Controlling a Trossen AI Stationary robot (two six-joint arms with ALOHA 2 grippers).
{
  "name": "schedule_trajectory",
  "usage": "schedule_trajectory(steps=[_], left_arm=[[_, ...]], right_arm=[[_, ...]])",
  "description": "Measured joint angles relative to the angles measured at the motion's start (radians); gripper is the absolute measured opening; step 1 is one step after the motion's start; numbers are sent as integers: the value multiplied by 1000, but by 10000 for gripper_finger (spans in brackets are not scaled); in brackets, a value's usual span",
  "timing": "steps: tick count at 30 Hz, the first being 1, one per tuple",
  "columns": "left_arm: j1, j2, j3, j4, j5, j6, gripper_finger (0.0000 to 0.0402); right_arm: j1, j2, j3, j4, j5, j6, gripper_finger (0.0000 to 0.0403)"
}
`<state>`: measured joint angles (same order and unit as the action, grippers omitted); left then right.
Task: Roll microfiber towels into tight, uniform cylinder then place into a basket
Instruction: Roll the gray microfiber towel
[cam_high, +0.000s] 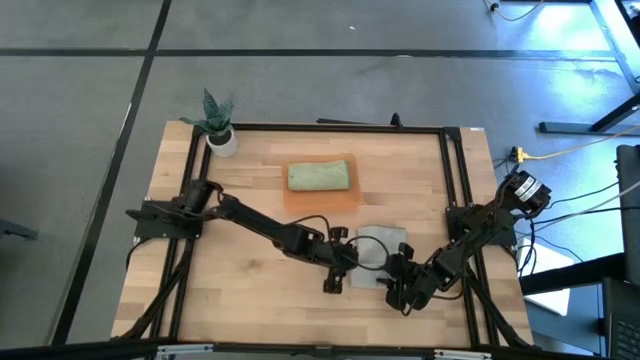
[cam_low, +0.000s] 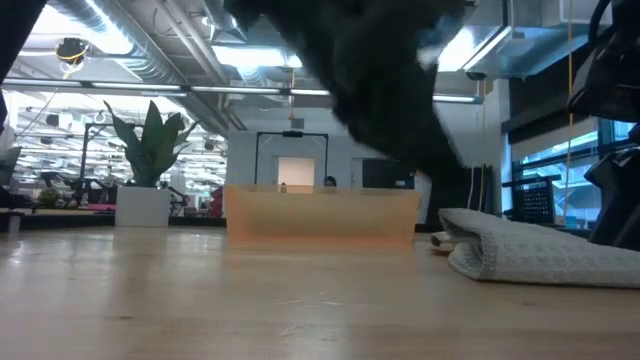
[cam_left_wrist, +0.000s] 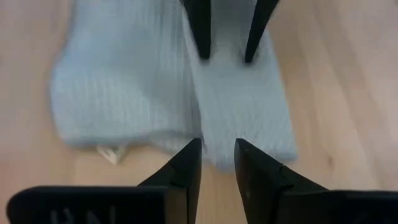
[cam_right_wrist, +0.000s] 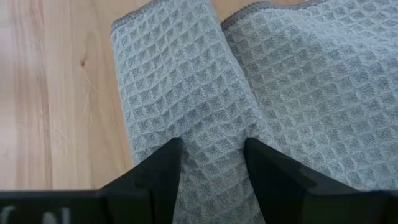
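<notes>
Second towel, roll just getting started

Grey towel (cam_high: 381, 250) lies at about 5 o'clock on the table. Right gripper (cam_right_wrist: 211, 163) sits open over a fold of it, left gripper (cam_left_wrist: 216, 163) hangs slightly open, empty. Basket (cam_high: 322, 197), 11 o'clock from it, holds a green roll (cam_high: 319, 176). Next: tighter rolling.

A rolled towel (cam_high: 319, 177) is held in the basket (cam_high: 322, 197) at the middle of the tabletop (cam_high: 250, 290). A potted plant (cam_high: 219, 128) is set at the far left corner. Nearer the front, right of centre, a folded towel (cam_high: 381, 256) is spread flat between the left end effector (cam_high: 352, 258) and the right end effector (cam_high: 392, 270).
</notes>
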<state>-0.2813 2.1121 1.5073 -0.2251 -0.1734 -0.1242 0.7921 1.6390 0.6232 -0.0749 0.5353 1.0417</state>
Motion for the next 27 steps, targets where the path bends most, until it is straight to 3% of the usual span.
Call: schedule_trajectory(steps=[3, 6, 9, 14, 21, 27], left_arm=[[-6, -39, 27, -63, -2, 29, 86], [-26, -42, 32, -10, 10, 117, 86], [-44, 1, 33, 51, 62, 181, 86], [-46, 75, 29, 125, 40, 225, 86], [-29, 140, 29, 159, 14, 231, 84], [-11, 154, 33, 159, 25, 185, 79]], right_arm=[[0, 0, 0, -3, -2, 0, 182], [0, 0, 0, -1, -2, 0, 182], [0, 1, 0, 0, -3, 1, 182], [0, 1, 0, 6, -3, 1, 182], [1, -1, 2, 6, -11, -6, 182], [3, -16, 109, -126, -90, -166, 182]])
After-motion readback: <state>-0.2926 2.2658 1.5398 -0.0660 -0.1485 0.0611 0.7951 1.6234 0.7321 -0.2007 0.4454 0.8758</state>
